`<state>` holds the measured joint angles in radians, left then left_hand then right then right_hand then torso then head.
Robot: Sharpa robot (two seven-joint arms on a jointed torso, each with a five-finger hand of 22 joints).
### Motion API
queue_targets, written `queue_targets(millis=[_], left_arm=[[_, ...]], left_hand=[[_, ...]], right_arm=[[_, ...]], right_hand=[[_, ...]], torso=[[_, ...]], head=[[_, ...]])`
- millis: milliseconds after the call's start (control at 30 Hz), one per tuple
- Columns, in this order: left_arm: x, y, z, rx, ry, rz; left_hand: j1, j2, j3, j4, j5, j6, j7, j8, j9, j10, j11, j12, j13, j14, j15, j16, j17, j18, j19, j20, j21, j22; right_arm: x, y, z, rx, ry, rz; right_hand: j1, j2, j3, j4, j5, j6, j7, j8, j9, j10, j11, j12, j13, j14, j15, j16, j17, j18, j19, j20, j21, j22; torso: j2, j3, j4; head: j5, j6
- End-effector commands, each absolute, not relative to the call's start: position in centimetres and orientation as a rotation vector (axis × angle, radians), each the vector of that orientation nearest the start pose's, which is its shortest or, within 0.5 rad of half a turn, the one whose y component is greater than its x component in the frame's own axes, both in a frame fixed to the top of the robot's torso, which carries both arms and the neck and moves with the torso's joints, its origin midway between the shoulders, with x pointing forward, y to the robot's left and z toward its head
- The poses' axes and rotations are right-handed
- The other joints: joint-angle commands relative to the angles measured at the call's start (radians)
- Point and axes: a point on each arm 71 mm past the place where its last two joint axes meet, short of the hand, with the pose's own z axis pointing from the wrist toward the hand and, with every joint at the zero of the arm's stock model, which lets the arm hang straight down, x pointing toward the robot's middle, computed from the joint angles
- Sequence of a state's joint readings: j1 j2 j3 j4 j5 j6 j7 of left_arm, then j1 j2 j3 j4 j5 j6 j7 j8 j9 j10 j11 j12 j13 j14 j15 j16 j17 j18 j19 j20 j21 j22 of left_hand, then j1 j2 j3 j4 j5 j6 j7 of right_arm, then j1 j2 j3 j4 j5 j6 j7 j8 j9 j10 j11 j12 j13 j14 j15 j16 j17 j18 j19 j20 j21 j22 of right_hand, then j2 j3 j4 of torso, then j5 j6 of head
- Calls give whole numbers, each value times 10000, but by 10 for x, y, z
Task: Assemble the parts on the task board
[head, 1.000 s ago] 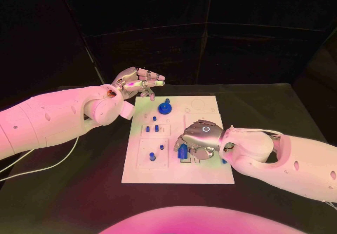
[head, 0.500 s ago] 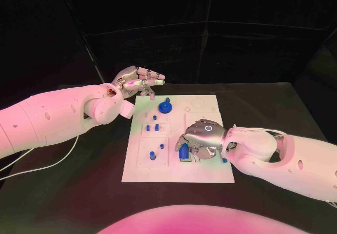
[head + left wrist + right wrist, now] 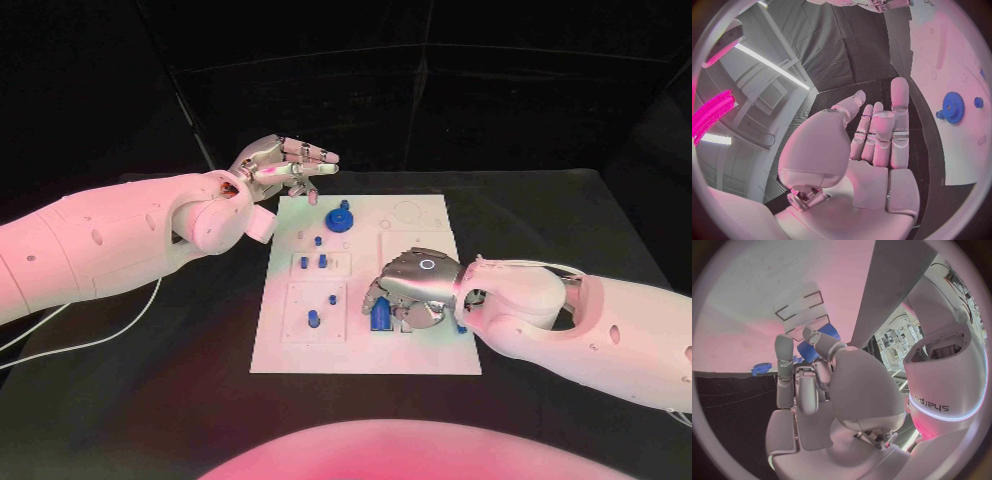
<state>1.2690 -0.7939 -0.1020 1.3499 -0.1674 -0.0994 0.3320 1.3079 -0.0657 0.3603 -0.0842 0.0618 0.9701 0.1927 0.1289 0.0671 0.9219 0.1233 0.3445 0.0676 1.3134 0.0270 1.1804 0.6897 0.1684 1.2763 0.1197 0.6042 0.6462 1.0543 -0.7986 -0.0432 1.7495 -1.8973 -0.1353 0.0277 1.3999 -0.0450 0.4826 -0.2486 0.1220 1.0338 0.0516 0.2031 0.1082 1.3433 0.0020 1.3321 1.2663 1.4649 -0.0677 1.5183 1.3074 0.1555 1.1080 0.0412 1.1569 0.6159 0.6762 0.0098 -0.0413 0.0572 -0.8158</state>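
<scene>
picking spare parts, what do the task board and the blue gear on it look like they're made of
Task board: looks like rigid white plastic or painted sheet, matte, with flat crisp edges and shallow outlined recesses; the look leaves it open.
Blue gear: likely moulded or printed plastic, with uniform saturated blue, a soft sheen and evenly toothed rim in the left wrist view.

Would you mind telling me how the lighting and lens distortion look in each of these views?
Head view: pink light tints both arms and the task board, against a dark backdrop. Left wrist view: fisheye bends the board's edge; the left hand looms large, and a blue gear stays sharp. Right wrist view: the right hand hides most of the blue part before it.
</scene>
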Motion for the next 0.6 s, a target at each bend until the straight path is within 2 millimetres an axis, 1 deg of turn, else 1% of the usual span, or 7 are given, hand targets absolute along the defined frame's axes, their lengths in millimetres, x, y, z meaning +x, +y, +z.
queue_targets(millis=[33,233,467,600], left_arm=[[519,223,-177,-8826,16027,-15346],[519,223,-177,-8822,16031,-15355],[519,223,-177,-8826,16035,-15349],[519,223,-177,-8827,16042,-15347]], left_hand=[[-18,75,-51,-19,-40,-83,-13,39,3,-60,13,35,14,-37,28,57,-10,132,11,39,-65,-10],[-18,75,-51,-19,-40,-83,-13,39,3,-60,13,35,14,-37,28,57,-10,132,11,39,-65,-10],[-19,77,-60,-17,-39,-98,-12,40,1,-78,15,44,14,-37,31,62,-8,132,12,41,-67,-13],[-19,78,-63,-16,-39,-102,-11,40,1,-84,16,47,14,-37,32,63,-8,132,12,42,-68,-13]], right_arm=[[385,-102,-229,-8239,16678,8333],[386,-101,-231,-8290,16810,8266],[388,-101,-233,-8311,17031,8082],[389,-101,-235,-8357,17147,8021]], right_hand=[[-60,-24,29,11,-66,529,426,57,7,-45,38,-26,-30,790,61,-7,1556,126,-16,36,7,-11],[-74,-38,28,17,-66,516,427,43,-2,-89,40,-66,-78,779,61,-25,1522,134,-52,38,-23,-66],[-89,-51,37,27,-65,486,433,13,-20,-180,42,-148,-174,759,64,-56,1463,147,-115,42,-69,-149],[-101,-67,44,34,-52,472,432,-6,-33,-281,44,-242,-284,743,65,-79,1420,157,-165,45,-104,-208]], torso=[[12,0,-5],[8,9,-19],[9,16,-15],[4,9,-10]], head=[[22,-10],[38,-40],[37,-69],[32,-84]])
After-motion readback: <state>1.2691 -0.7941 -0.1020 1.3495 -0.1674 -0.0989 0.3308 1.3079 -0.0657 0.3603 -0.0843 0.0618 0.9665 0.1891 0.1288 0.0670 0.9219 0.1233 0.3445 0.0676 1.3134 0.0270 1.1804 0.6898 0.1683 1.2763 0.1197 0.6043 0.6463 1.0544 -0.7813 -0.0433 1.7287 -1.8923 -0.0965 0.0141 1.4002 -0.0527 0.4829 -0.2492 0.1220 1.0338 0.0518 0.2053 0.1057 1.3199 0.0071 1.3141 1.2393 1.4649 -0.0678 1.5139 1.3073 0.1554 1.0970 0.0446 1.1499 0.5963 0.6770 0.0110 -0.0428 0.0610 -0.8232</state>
